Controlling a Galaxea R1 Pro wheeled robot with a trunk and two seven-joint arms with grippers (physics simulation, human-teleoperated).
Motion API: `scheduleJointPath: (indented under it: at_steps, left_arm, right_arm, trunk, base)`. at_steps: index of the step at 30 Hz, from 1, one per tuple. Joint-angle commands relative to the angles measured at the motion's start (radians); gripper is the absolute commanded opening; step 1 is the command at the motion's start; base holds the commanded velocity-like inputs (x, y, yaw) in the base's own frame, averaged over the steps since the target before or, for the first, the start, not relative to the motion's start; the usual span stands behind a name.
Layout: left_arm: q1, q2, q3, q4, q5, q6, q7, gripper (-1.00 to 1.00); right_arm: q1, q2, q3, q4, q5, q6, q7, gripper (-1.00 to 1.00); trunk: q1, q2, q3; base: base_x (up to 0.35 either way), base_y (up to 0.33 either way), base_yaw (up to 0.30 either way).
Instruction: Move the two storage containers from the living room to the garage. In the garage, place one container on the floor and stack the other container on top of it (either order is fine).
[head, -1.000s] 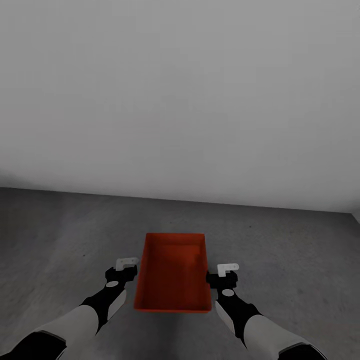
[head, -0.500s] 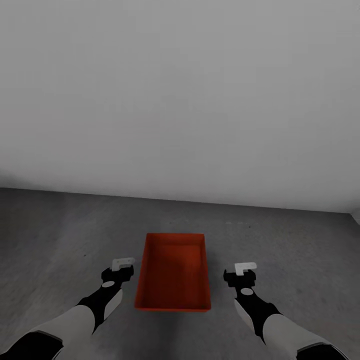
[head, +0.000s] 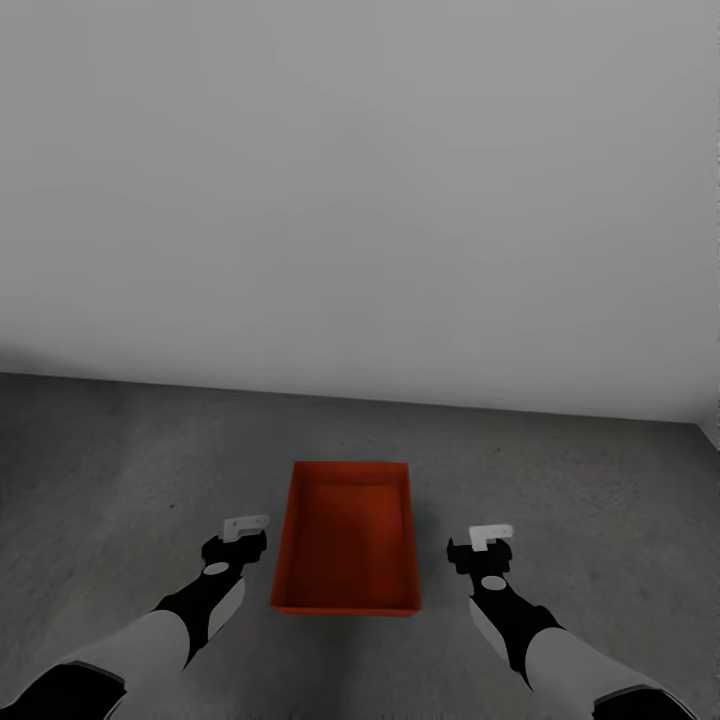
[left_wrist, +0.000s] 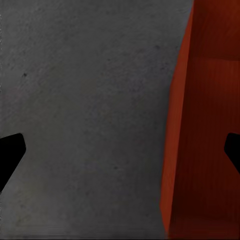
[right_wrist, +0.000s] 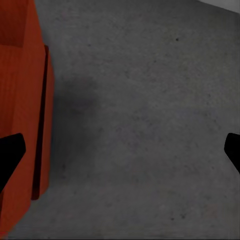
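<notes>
Empty storage container (head: 346, 540) sits on the floor (head: 120, 470); both tools, left (head: 237, 538) and right (head: 481, 546), spread wide, apparently holding nothing.

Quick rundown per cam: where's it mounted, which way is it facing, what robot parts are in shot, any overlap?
Head: on the robot's head, looking forward and down at the orange bin, floor and wall; left gripper, right gripper and forearms show.
Left wrist: near that gripper, facing the floor beside the bin's wall; dark fingertips show.
Right wrist: same on the other side; fingertips show.
Shared: bin and floor.
</notes>
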Motion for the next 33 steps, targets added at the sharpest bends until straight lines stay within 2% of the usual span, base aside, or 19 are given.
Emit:
scheduleJointPath:
  at_steps: [1,10,33]
  left_arm:
    - [0.000,0.001,-0.008,0.001,0.010,-0.003,0.004,1.00]
    - [0.000,0.000,-0.009,0.002,0.052,-0.003,0.005,1.00]
    - [0.000,0.000,-0.009,0.010,0.056,-0.003,0.006,1.00]
  right_arm:
    - [-0.001,0.000,0.007,0.001,-0.005,-0.003,-0.006,1.00]
    - [-0.001,0.000,0.006,0.001,-0.006,-0.002,-0.006,1.00]
    - [-0.001,0.003,0.006,0.001,-0.005,0.001,-0.011,1.00]
  trunk:
    - [0.000,-0.001,-0.001]
    - [0.000,-0.001,-0.001]
    - [0.000,-0.001,-0.001]
  base:
    - [-0.285,0.000,0.000]
    - [-0.333,0.000,0.000]
    - [-0.346,0.000,0.000]
